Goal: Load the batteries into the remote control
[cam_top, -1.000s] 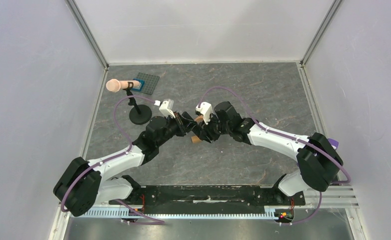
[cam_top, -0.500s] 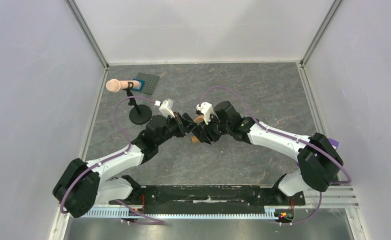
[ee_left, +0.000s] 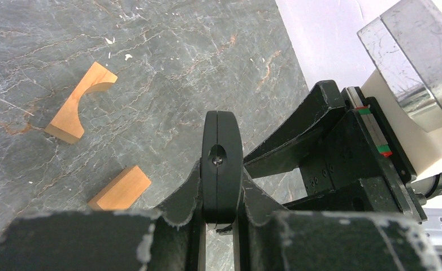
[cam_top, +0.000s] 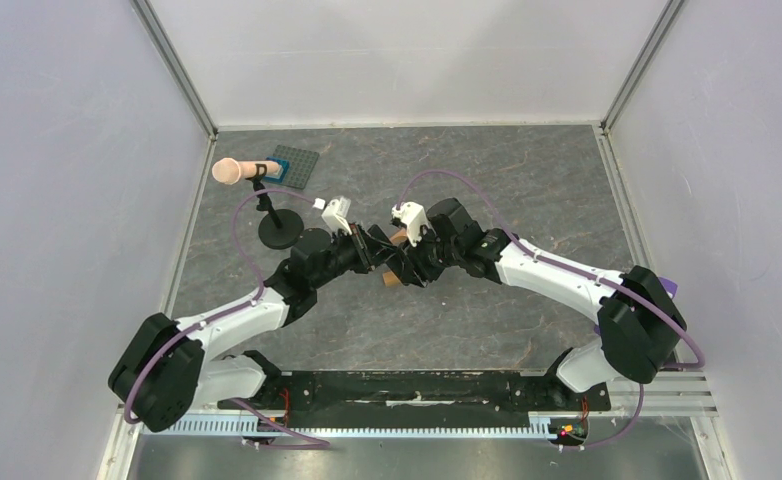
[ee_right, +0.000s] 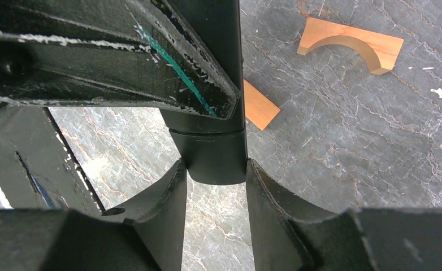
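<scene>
The remote control [ee_left: 222, 141], a slim black bar, hangs above the table between both arms at the centre [cam_top: 391, 258]. My left gripper [ee_left: 222, 182] is shut on its broad faces, and I look along its end with a small screw hole. My right gripper [ee_right: 215, 169] is shut on the other end of the remote control [ee_right: 216, 161], its fingers pressed against both narrow sides. In the top view the left gripper [cam_top: 375, 252] and the right gripper [cam_top: 408, 262] meet nose to nose. The batteries are out of view.
On the table below lie a wooden arch block [ee_left: 77, 107] [ee_right: 351, 42] and a small rectangular wooden block [ee_left: 120, 189] [ee_right: 258, 107]. A black stand [cam_top: 280, 236] carrying a pinkish cylinder [cam_top: 229, 171] and a grey studded plate [cam_top: 295, 165] sit at the back left.
Both wrists have crept slightly towards the back of the table with the remote control held between them. The grips look unchanged.
</scene>
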Controlling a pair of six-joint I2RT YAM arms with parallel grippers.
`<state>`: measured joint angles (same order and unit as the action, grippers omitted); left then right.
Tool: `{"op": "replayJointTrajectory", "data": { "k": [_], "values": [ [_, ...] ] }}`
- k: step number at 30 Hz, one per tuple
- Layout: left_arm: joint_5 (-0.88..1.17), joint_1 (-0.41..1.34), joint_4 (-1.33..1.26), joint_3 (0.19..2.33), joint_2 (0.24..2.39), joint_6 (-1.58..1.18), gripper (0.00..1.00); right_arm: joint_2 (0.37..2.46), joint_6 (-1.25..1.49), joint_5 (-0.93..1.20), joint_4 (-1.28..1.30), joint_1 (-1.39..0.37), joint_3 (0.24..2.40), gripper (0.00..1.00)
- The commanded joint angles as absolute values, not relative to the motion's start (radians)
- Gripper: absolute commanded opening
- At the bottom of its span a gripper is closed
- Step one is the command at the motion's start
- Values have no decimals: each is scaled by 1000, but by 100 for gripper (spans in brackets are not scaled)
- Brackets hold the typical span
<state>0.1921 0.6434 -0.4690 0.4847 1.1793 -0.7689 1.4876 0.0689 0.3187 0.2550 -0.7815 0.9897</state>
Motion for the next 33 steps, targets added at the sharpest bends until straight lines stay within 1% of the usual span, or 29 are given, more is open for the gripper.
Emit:
{"op": "replayJointTrajectory", "data": {
  "k": [1, 6, 12, 22, 25, 29, 33],
  "values": [
    [444, 680, -697, 556, 1175, -841, 2, 1498, 109, 299, 54, -792, 1044, 18],
    [472, 679, -717, 555, 1190, -843, 2, 1485, 145, 284, 8, -792, 1034, 18],
    [579, 683, -803, 555, 1243, -856, 2, 1473, 209, 242, -72, -791, 1033, 18],
    [565, 688, -805, 539, 1256, -845, 2, 1442, 280, 195, -136, -792, 1013, 19],
    [532, 687, -777, 549, 1235, -856, 2, 1441, 282, 203, -124, -792, 1009, 23],
    [440, 686, -656, 586, 1184, -850, 2, 1419, 248, 224, -83, -792, 995, 29],
    [381, 681, -554, 624, 1136, -813, 2, 1359, 194, 201, -26, -791, 962, 40]
  ]
}}
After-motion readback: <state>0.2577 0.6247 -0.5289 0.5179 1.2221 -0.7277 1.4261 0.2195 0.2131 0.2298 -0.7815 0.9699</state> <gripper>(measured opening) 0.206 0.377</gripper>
